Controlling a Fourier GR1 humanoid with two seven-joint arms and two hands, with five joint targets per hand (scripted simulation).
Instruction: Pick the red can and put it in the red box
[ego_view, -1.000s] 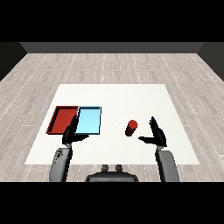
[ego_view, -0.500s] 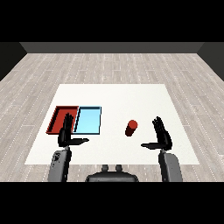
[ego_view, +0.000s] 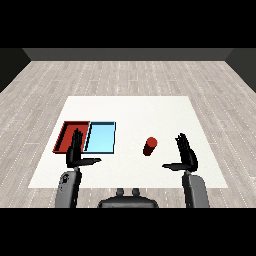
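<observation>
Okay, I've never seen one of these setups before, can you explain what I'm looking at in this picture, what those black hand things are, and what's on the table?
This is one view, taken as if from a humanoid robot's head, looking down and forward across a white table. The two grey forearms coming in from the lower corners are the robot's own arms, and each ends in a black robot hand with fingers and a thumb. The left robot hand is at the picture's left, the right robot hand at its right. Both are open, with fingers straight, and hold nothing.

On the table a red tray and a light blue tray lie side by side, near the left robot hand. A red can stands upright on the bare table, between the trays and the right robot hand, touching neither. The job is to put that can into the red tray, which has not happened yet.
</observation>
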